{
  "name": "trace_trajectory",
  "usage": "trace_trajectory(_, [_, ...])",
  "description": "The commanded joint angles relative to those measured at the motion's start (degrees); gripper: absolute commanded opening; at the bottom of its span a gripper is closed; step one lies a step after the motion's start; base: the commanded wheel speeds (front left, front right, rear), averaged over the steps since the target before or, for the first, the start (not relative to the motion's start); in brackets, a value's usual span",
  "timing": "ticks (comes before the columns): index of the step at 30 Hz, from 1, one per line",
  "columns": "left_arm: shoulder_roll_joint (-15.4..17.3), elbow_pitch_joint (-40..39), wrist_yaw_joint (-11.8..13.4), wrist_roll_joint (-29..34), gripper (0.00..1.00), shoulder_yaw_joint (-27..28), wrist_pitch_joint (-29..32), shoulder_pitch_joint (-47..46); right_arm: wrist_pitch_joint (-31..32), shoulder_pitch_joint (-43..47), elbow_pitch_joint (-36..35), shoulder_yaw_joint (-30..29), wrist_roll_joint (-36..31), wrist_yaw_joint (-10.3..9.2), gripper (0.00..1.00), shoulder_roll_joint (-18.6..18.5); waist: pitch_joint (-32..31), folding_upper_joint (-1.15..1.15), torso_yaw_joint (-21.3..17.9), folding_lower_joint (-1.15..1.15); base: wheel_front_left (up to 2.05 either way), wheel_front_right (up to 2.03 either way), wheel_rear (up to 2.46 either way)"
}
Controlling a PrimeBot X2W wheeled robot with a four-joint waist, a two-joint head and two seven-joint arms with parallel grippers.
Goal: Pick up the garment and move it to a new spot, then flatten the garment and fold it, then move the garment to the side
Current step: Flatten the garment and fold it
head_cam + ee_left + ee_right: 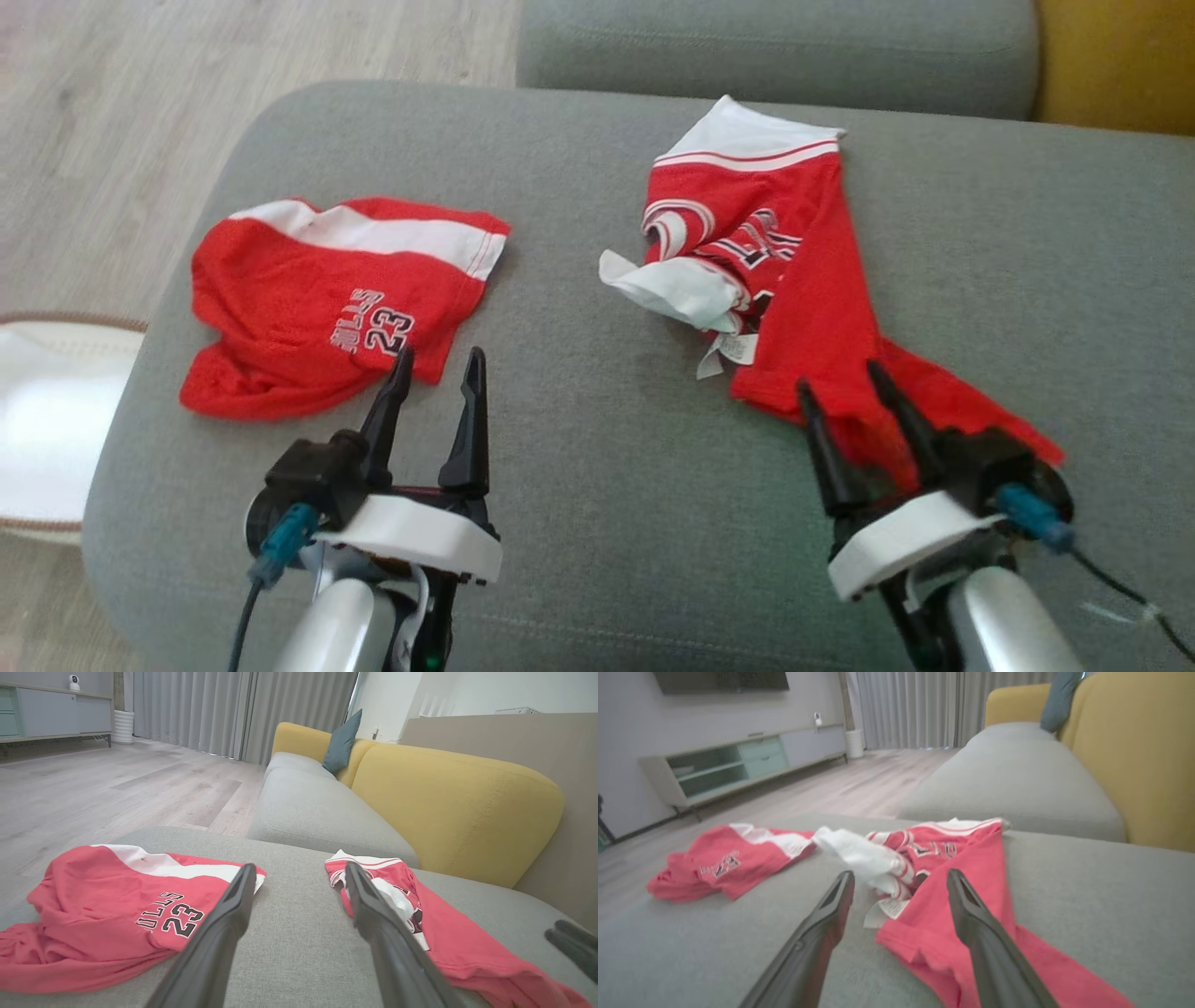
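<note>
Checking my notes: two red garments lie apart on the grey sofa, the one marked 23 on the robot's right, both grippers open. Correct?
No: the head view shows the 23 garment on the robot's left, the other garment on its right. The sofa, left gripper and right gripper are as stated.

Shorts (317,308) lying on cushion (579,439) at 9 o'clock, jersey (822,308) lying at 3 o'clock, sofa (775,42) sitting at 12 o'clock

The left claw (299,868) stands spread over the grey cushion (299,933), between red shorts (93,905) and a red jersey (448,942).
</note>
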Motion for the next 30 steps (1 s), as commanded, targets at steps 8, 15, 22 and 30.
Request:
trace_trajectory(8, [0.29, -1.18, -0.58, -0.51, 1.0, 0.63, -0.7, -4.61, 1.3, -8.49, 9.38, 2.39, -7.37, -0.03, 1.0, 0.24, 4.03, 0.0, 4.47, 0.0, 0.0, 0.0, 0.0])
trace_trajectory(15, [0.29, -0.66, -0.76, -0.58, 1.0, 0.68, -0.7, -5.78, 1.24, -13.28, 18.21, 0.05, -11.67, -0.03, 1.0, 0.24, 5.97, 0.0, 6.91, 0.0, 0.0, 0.0, 0.0])
trace_trajectory(22, [0.29, -0.41, -0.59, -0.59, 1.0, 1.38, -0.7, -5.9, 0.49, -15.0, 22.55, 0.01, -12.27, -0.03, 0.0, 0.24, 6.02, 0.0, 6.81, 0.0, 0.0, 0.0, 0.0])
trace_trajectory(30, [0.29, -0.51, -0.43, -0.28, 1.0, 2.04, -0.7, -4.94, -0.49, -15.45, 18.77, -2.34, -10.49, -0.03, 0.0, 0.25, 3.8, 0.0, 2.7, 0.0, 0.0, 0.0, 0.0])
